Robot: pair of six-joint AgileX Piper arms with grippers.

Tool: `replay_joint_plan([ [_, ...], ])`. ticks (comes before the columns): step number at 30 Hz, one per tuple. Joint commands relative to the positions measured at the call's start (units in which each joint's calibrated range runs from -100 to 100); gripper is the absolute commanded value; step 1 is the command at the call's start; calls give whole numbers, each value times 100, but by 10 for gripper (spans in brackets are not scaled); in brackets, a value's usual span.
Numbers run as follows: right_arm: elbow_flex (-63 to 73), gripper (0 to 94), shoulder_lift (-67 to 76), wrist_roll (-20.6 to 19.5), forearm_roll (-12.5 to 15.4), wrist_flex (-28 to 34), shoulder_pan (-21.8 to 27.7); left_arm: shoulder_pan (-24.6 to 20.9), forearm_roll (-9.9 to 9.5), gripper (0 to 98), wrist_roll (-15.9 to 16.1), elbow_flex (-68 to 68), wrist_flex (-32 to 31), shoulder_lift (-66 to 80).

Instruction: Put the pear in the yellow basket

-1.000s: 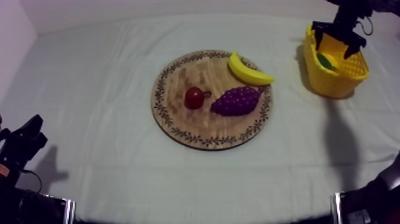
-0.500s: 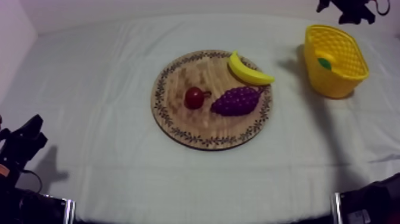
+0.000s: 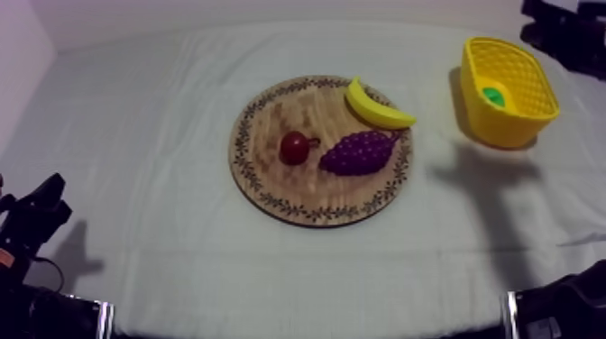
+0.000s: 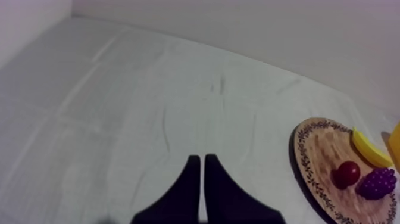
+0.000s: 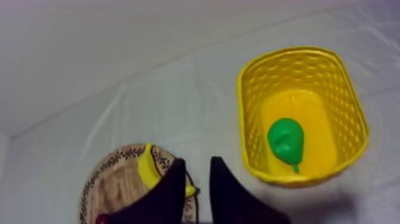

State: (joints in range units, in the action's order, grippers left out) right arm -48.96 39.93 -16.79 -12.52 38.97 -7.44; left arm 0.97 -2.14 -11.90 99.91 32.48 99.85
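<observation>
Pear (image 5: 286, 140): lay inside yellow basket (image 5: 351, 113), placement judged done. Right gripper (image 5: 196, 162): fingers mostly shut, still closing, empty, high beside basket; any retreat should keep clear of rim. Left gripper (image 4: 199, 158): fingers pressed together, idle over cloth (image 4: 149, 107)

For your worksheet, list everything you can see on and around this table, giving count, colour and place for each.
cloth: one, grey-white, covering the table
wooden board: one, brown with a patterned rim, mid-table
banana: one, yellow, on the board's far rim
small red fruit: one, red, on the board
grapes: one bunch, purple, on the board beside the red fruit
yellow basket: one, yellow, at the table's right
pear: one, green, inside the basket
left gripper: one, black, shut, over bare cloth at the left
right gripper: one, black, mostly shut, raised near the basket
</observation>
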Motion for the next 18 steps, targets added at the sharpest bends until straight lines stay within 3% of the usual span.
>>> replay_joint_plan([
  [1, -1400, 52, 1296, 123, 66, -440, 56, 1, 1, 1, 1, -2, 2, -2],
  [4, -2261, 20, 2038, 313, 322, -695, 184, 1, 1, 1, 1, -2, 2, -2],
  [10, -3904, 4, 3496, 858, 1286, -1092, 468, 1, 1, 1, 1, -2, 2, -2],
  [13, -4549, 3, 4095, 1390, 1810, -1167, 534, 1, 1, 1, -1, -2, 2, -2],
  [15, -4753, 3, 4384, 1581, 1919, -945, 576, 1, 1, 1, 0, -2, 2, -2],
  [18, -4927, 3, 4748, 1473, 1818, -647, 620, 1, 1, 1, 1, -2, 2, -2],
])
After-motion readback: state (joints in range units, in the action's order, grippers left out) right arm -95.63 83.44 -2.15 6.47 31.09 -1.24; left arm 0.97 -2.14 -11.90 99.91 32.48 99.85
